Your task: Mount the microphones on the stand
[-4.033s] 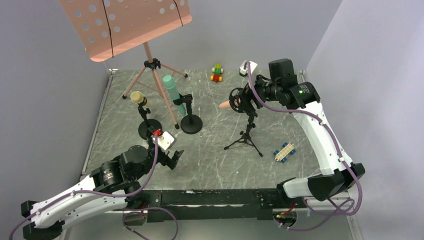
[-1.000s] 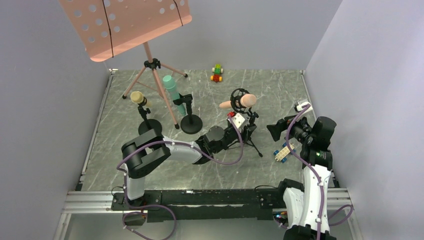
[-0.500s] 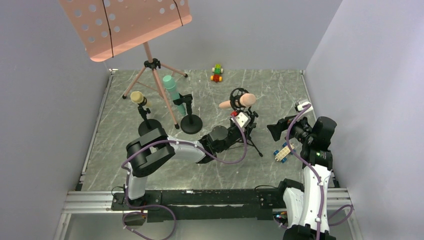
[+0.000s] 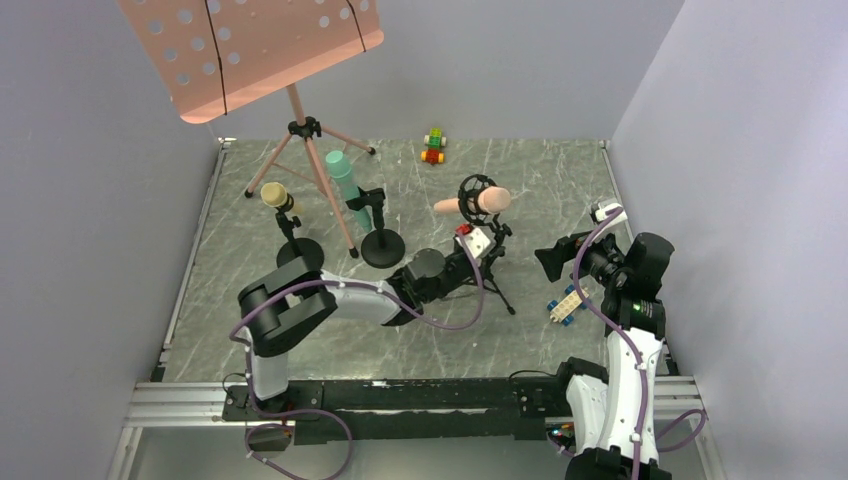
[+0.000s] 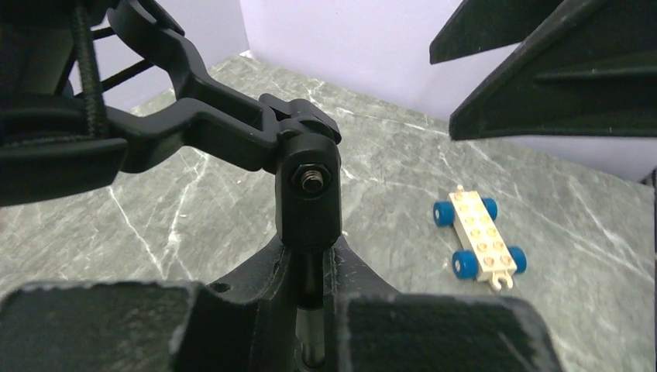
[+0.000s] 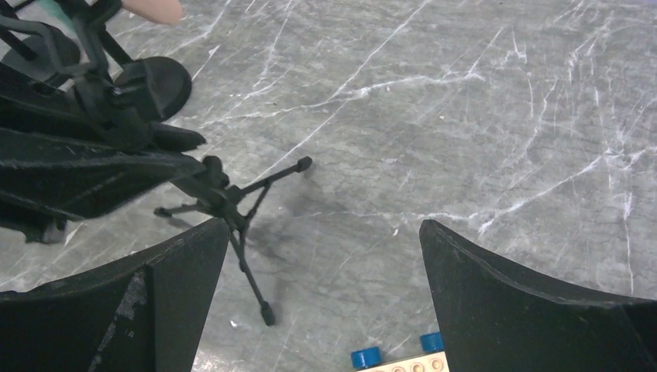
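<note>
Left gripper [image 4: 487, 264] reaches in from the left to the tripod stand [image 5: 308, 194] at mid-table. In the left wrist view its two padded fingers [image 5: 442, 333] sit low on either side of the stand's thin post, with only a narrow gap between them, and look clamped on it. The salmon pink microphone [image 4: 492, 201] lies roughly level in the ring mount on top of this stand, head to the right and narrow tail to the left. It is above the left gripper and not touched by it.

Right gripper [image 6: 324, 229] is raised over the right side of the table with its fingers spread wide and nothing between them. It is apart from the stand, and the tripod legs show to its left in the right wrist view. The white toy car with blue wheels [image 4: 568, 303] lies on the table just near of it.

The teal-green microphone [image 4: 345, 185] sits tilted in the clip of a round-base stand [image 4: 383, 247], left of centre. The pale yellow microphone [image 4: 275, 195] is on another round-base stand [image 4: 297, 254] further left. The pink music stand [image 4: 250, 50] is at far left, and a small multicoloured brick car [image 4: 433, 146] lies at the far edge.
</note>
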You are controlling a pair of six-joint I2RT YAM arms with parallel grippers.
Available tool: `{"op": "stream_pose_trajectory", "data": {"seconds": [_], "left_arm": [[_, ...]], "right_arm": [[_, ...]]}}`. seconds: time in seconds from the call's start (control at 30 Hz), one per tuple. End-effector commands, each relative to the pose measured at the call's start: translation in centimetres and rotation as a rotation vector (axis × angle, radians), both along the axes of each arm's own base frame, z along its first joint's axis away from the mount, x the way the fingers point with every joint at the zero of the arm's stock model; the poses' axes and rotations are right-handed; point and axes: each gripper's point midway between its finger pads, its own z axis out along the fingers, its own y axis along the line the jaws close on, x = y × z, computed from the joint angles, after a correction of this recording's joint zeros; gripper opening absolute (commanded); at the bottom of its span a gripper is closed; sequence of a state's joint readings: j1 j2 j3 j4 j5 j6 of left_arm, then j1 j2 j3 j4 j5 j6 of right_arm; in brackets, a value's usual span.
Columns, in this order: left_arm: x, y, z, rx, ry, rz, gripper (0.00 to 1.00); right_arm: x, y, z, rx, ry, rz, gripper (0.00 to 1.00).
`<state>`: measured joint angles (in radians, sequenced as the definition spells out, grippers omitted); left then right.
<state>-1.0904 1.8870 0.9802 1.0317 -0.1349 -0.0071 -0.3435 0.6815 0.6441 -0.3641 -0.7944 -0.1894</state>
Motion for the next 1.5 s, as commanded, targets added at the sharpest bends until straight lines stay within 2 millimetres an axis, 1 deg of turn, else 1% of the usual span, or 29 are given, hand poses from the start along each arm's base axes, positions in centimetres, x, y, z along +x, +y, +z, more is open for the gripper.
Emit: {"op": "stream_pose_trajectory", "data": {"seconds": [0.0,0.03,0.07,0.13,0.27,0.37,0.47,0.6,0.7,0.77,0.87,1.1,1.3,1.33,1.47], "left_arm": [[0.5,3.3,2.8,-0.004,-0.089,-0.109,0.00],[0.7,4.0,2.6,-0.001,-0.086,-0.129,0.00],[0.6,4.4,2.5,0.006,-0.084,-0.167,0.00],[1.0,5.2,2.4,0.020,-0.083,-0.203,0.00],[2.2,6.3,2.1,0.057,-0.083,-0.241,0.00],[3.8,7.2,2.3,0.055,-0.085,-0.236,0.00],[5.4,7.5,2.1,0.052,-0.072,-0.228,0.00],[7.0,7.1,2.3,0.044,-0.081,-0.217,0.00],[8.0,6.6,2.6,0.033,-0.092,-0.203,0.00],[8.5,6.3,2.7,0.008,-0.067,-0.195,0.00],[9.4,6.0,2.5,-0.005,-0.065,-0.177,0.00],[10.7,5.5,1.3,-0.020,-0.035,-0.164,0.00],[11.2,5.5,0.3,-0.032,0.016,-0.147,0.00],[11.3,5.5,0.2,-0.034,0.023,-0.141,0.01],[11.5,5.8,-0.4,-0.032,0.037,-0.115,0.16]], "right_arm": [[0.3,0.2,1.1,0.009,-0.035,0.014,1.00],[0.3,0.2,1.1,0.009,-0.035,0.016,1.00],[0.3,0.2,1.0,0.010,-0.033,0.016,1.00],[0.3,0.1,0.9,0.011,-0.030,0.015,1.00],[0.3,0.2,0.8,0.011,-0.029,0.019,1.00],[0.3,0.2,0.7,0.015,-0.024,0.023,1.00],[0.3,0.3,0.6,0.017,-0.021,0.027,1.00],[0.3,0.3,0.5,0.017,-0.019,0.031,1.00],[0.3,0.3,0.4,0.019,-0.017,0.033,1.00],[0.3,0.3,0.4,0.019,-0.016,0.034,1.00],[0.3,0.4,0.3,0.021,-0.014,0.038,1.00],[0.3,0.4,0.2,0.022,-0.011,0.043,1.00],[0.3,0.5,0.1,0.023,-0.007,0.045,1.00],[0.3,0.4,0.1,0.023,-0.007,0.045,1.00],[0.4,0.4,0.1,0.021,-0.006,0.045,1.00]]}}
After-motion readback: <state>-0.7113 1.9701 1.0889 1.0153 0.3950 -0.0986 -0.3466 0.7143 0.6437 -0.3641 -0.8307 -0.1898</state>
